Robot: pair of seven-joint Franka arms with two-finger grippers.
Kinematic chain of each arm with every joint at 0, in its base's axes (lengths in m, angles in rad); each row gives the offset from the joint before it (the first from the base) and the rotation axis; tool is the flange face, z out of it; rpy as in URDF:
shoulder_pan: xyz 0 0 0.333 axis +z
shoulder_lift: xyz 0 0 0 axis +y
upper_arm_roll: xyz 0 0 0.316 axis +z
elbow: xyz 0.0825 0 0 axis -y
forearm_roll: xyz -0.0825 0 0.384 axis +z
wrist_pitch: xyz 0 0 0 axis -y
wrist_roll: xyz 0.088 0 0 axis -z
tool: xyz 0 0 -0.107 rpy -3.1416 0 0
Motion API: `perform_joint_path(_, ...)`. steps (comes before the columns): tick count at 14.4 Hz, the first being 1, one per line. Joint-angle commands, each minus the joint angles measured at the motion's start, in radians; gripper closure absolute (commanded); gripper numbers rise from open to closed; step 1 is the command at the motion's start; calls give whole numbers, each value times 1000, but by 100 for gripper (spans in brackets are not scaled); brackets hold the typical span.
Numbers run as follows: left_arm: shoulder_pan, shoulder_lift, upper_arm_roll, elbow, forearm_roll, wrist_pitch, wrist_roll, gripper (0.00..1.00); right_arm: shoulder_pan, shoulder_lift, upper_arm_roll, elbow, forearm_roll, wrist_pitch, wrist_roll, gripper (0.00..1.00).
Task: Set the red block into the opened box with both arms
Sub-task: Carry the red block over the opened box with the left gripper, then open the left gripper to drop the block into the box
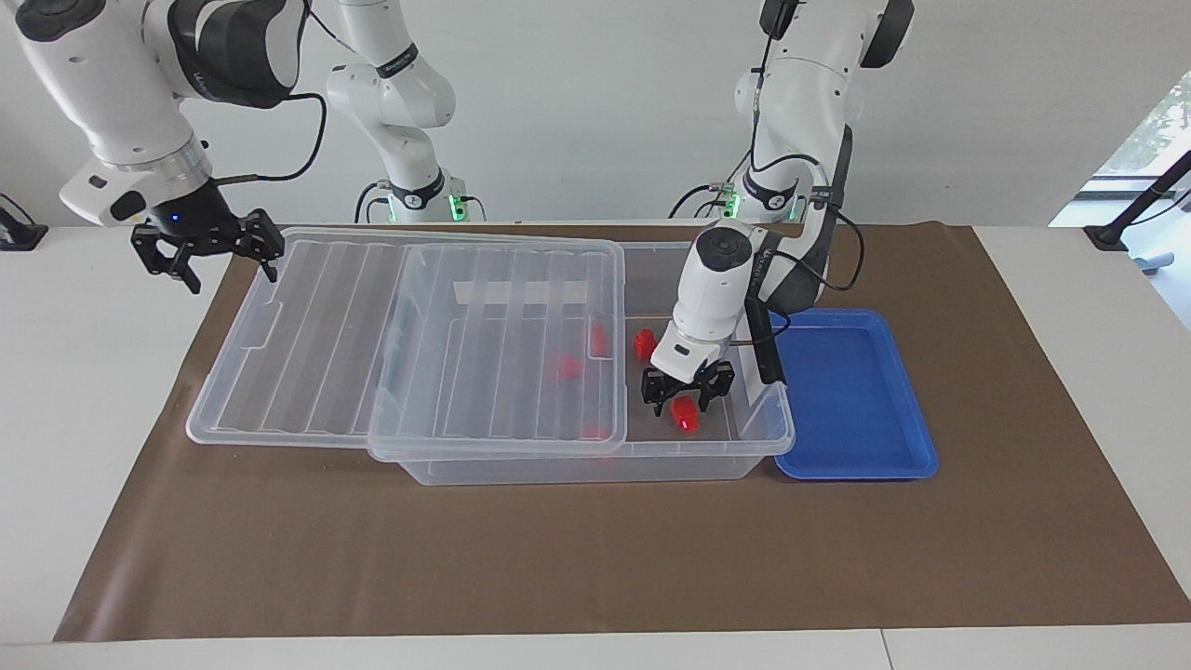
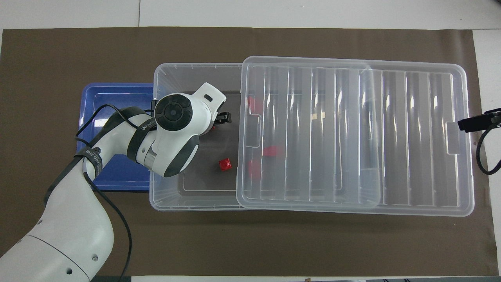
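Left gripper [image 1: 687,402] spread over red block [image 1: 687,418] inside box [image 1: 595,461]

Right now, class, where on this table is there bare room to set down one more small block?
The shallow blue plastic tray beside the big clear storage box lies bare. Inside the box, the uncovered end is crowded: the left gripper hangs over red blocks. The ribbed clear lid covers the rest.

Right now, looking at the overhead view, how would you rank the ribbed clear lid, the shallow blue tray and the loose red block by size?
1. Ribbed clear plastic lid, largest.
2. Shallow blue tray, though the left arm partly covers it.
3. Small red block, smallest by far.
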Motion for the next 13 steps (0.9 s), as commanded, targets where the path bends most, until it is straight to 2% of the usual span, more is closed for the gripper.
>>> perform_joint_path(1, 3, -73, -1, -15, 25, -21, -15, 0, -17, -22, 7, -4, -1, -34, -6, 0)
perform_joint_path(6, 1, -210, -1, 27, 22, -219, -5, 0, -40, -17, -8, 8, 0, -28, -14, 0)
perform_joint_path(9, 4, -280, 8, 48, 8, -324, 9, 0, -75, -22, -17, -18, 0, 22, -18, 0)
perform_joint_path(11, 41, -331, 13, 45, -23, -373, 56, 0, -77, -29, -19, -50, 0, 54, -14, 0)
perform_joint_path(13, 101, -365, 14, 48, -125, -408, 183, 0, -85, -31, -20, -71, -4, 122, -21, 0)
